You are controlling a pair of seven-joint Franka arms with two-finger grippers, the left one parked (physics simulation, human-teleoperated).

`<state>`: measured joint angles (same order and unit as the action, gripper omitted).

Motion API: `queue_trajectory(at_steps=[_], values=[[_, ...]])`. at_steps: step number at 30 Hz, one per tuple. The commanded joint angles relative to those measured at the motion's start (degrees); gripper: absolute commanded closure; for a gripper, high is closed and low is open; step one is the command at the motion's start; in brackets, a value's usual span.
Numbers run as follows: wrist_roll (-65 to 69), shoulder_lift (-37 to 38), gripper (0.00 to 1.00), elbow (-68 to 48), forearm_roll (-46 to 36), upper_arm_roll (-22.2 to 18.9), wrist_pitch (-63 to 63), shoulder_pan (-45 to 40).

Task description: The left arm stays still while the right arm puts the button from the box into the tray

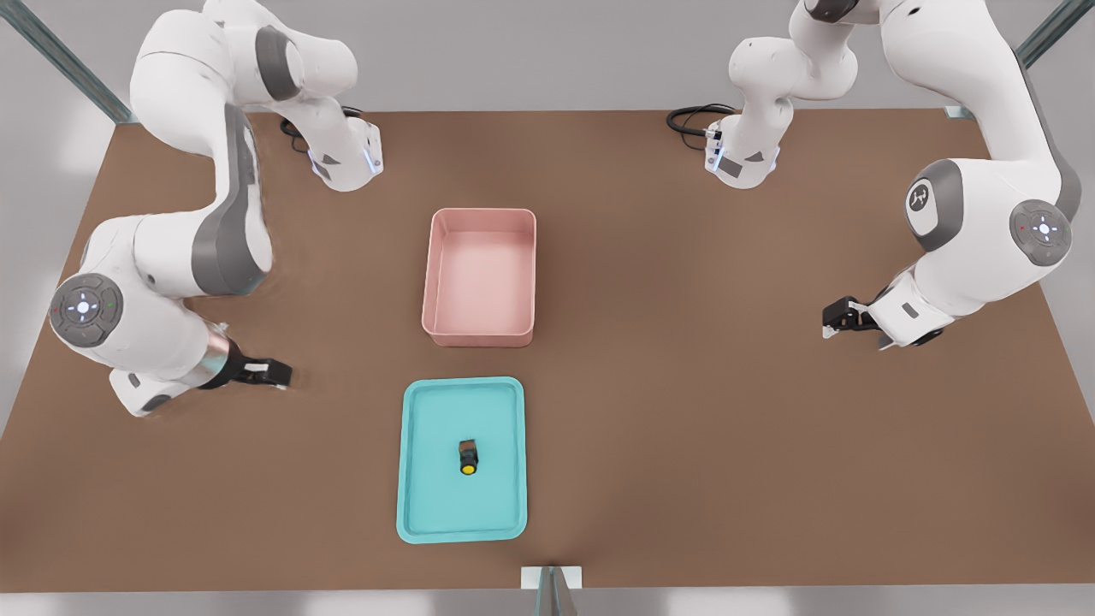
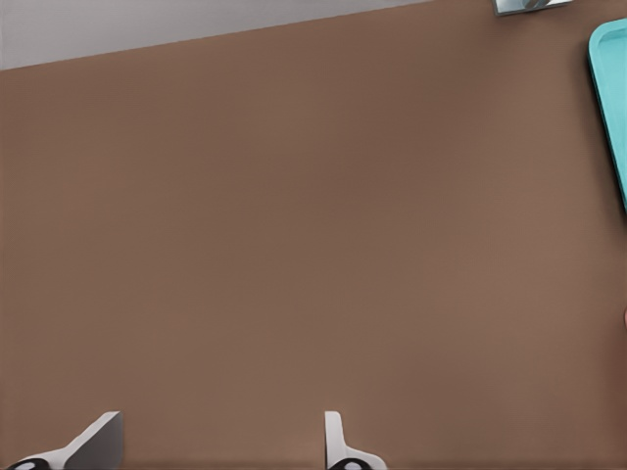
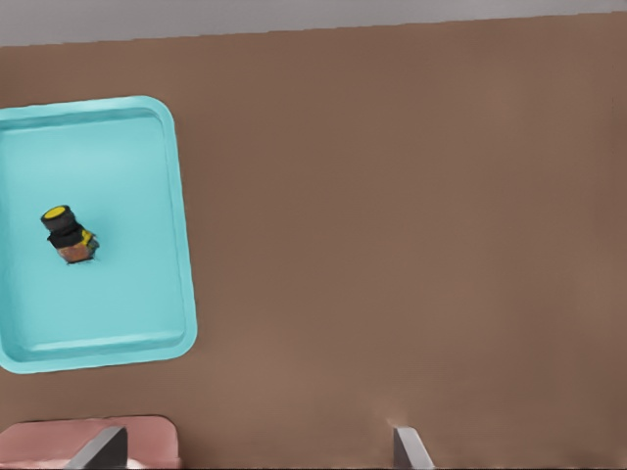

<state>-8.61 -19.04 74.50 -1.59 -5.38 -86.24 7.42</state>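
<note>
Button (image 1: pixel 468 457) lay on its side near middle of teal tray (image 1: pixel 416 496), lower centre of frame, yellow cap toward bottom edge. Pink box (image 1: pixel 435 265) sat just above tray, apart from it. Right arm (image 1: pixel 171 257) stood at frame's left; its tool (image 1: pixel 272 373) hung over bare brown surface (image 1: pixel 684 385), left of tray, well apart from button.

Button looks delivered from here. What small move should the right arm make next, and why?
Probably none beyond parking: the button lies inside the tray, the box holds nothing, and the gripper, its fingers apart in the right wrist view, sits off the tray's side on the front view's left, holding nothing.
</note>
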Motion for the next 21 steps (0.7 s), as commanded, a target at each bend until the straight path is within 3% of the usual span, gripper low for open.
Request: queue_trajectory(at_steps=[1,2,6,14,21], values=[[17.2,19.2,0.0,24.4,1.3,-0.2,-4.6,-4.5],[18.7,21.5,0.0,23.1,1.2,0.2,0.4,-6.1],[14.1,17.2,0.0,18.3,1.4,3.5,0.5,-2.1],[11.8,13.3,0.0,15.9,1.3,3.5,1.2,0.8],[12.2,12.0,0.0,16.0,1.2,2.9,2.3,-2.2]])
